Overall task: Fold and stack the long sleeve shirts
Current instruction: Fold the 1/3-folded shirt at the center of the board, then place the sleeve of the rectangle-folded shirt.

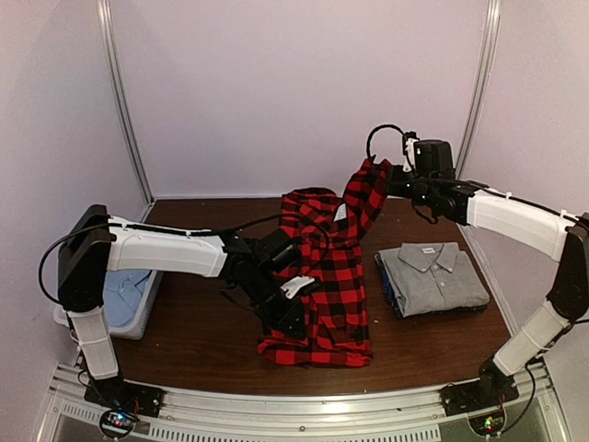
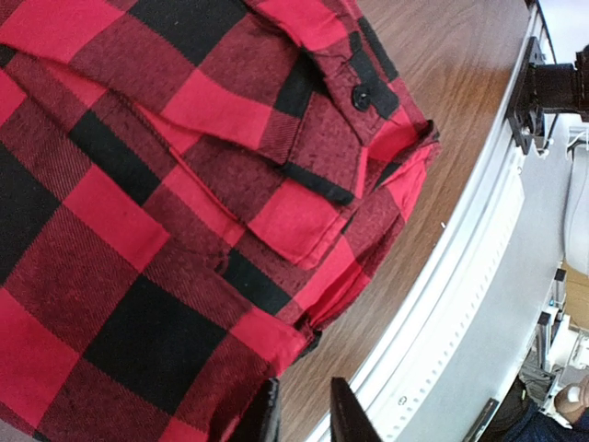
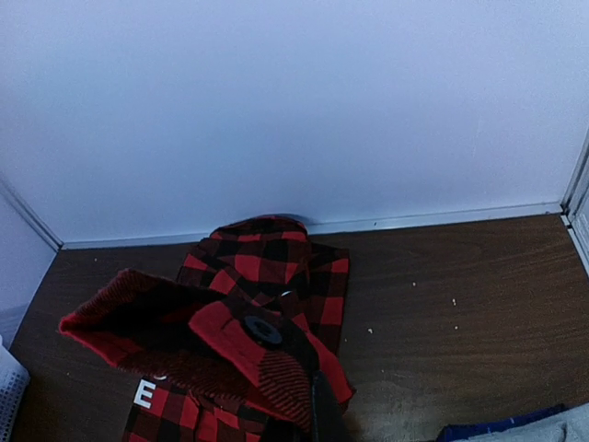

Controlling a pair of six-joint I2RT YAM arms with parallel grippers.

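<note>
The red-and-black flannel shirt (image 1: 322,285) lies partly folded in the middle of the table, and its checks fill the left wrist view (image 2: 138,184). My left gripper (image 1: 291,324) (image 2: 304,419) sits at the shirt's near left edge, open a little. Bare wood shows between its fingers, and one fingertip (image 2: 262,414) touches the cloth edge. My right gripper (image 1: 391,180) (image 3: 308,396) is shut on the flannel's sleeve cuff (image 3: 230,336), holding the sleeve (image 1: 368,193) up above the far right of the shirt. The grey collared shirt (image 1: 433,276) lies folded on the right.
A white bin (image 1: 138,308) with light blue cloth stands at the left table edge under my left arm. A blue layer (image 1: 382,281) shows under the grey shirt. The metal rail (image 2: 442,322) runs along the near edge, close to my left gripper. Walls enclose the back and sides.
</note>
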